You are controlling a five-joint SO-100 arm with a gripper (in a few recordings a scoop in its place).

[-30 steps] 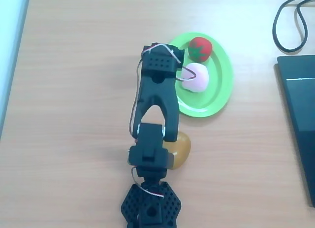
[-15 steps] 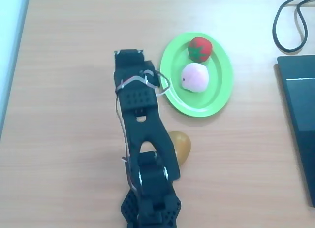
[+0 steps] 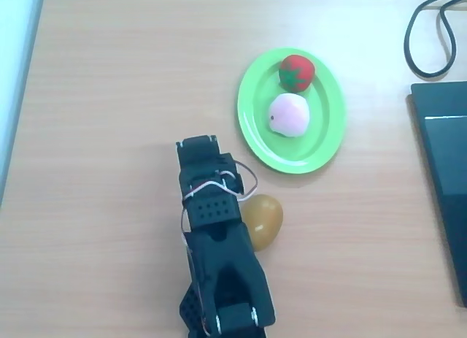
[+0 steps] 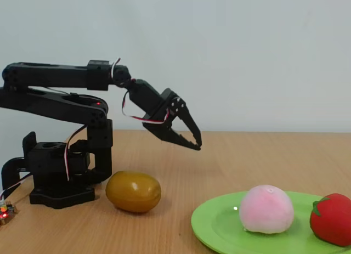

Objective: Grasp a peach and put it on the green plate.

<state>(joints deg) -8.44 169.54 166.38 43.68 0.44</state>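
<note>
The pale pink peach (image 3: 290, 114) (image 4: 267, 209) lies in the middle of the lime-green plate (image 3: 252, 133) (image 4: 214, 227), with nothing touching it. My gripper (image 3: 197, 142) (image 4: 196, 145) hangs in the air over bare table, well to the left of the plate in both views. It is tilted downward, and its fingers meet at the tips with nothing between them. The arm is folded back toward its base (image 4: 55, 180).
A red fruit with a green leaf top (image 3: 296, 71) (image 4: 332, 219) shares the plate beside the peach. A glossy yellow-brown oval fruit (image 3: 261, 220) (image 4: 133, 191) lies on the table next to the arm's base. A dark flat device (image 3: 445, 177) and a black cable (image 3: 417, 42) occupy the right edge.
The arm has pulled back from the plate toward its base, first swinging left and then retracting. The peach stays on the plate where it was.
</note>
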